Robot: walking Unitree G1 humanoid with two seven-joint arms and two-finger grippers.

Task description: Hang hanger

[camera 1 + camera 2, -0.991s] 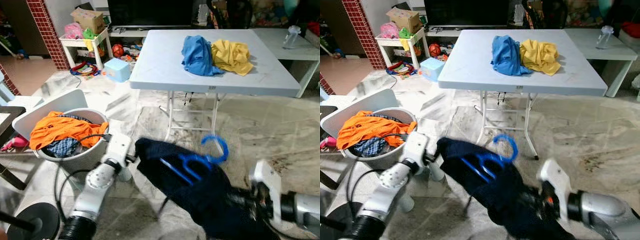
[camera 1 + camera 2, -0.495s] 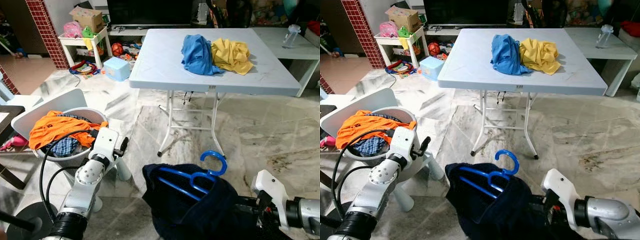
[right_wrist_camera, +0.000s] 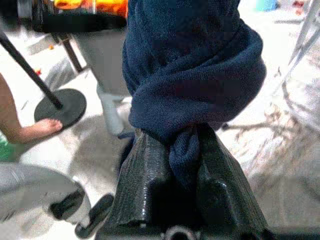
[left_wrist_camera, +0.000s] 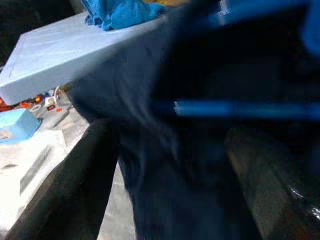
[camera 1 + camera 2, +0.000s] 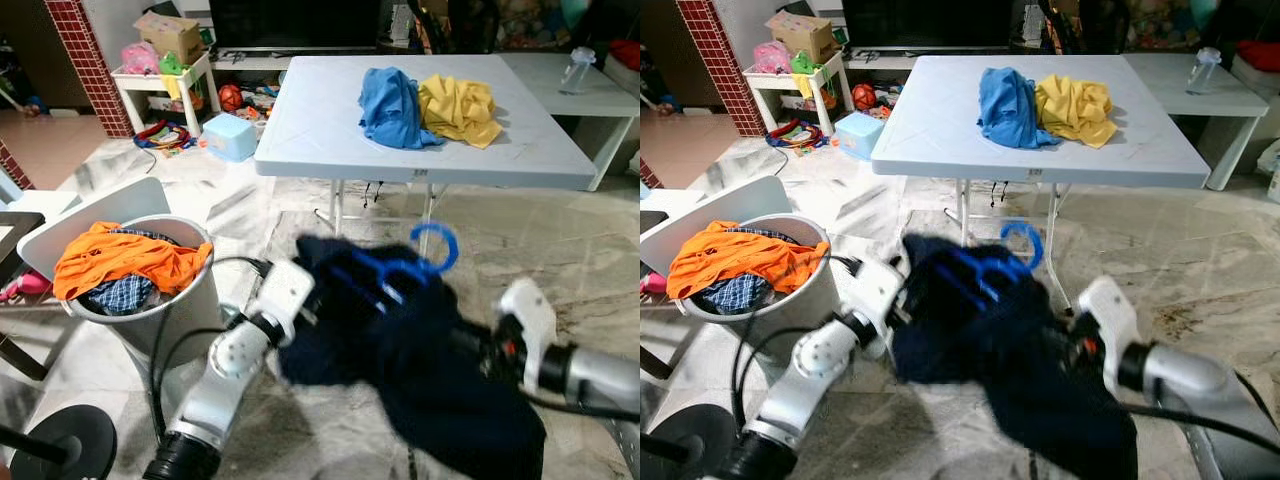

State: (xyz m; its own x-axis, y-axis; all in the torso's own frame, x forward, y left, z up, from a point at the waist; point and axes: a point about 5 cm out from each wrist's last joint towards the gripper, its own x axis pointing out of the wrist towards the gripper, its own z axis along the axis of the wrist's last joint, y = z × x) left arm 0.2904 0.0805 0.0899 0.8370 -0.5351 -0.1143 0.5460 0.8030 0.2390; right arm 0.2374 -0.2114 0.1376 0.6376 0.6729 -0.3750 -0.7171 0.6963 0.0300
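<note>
Hanger inside navy garment, right jaws clenched on its fabric, left jaws' grip hidden.

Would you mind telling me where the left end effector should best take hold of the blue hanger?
Probably the hook: this part of the blue hanger stands clear above the navy garment, while cloth wraps its arms. Approach from above on the table side. The right end effector pinches a fold of the garment, so the hanger likely stays steady.

Head stereo downward; wrist cameras against garment
</note>
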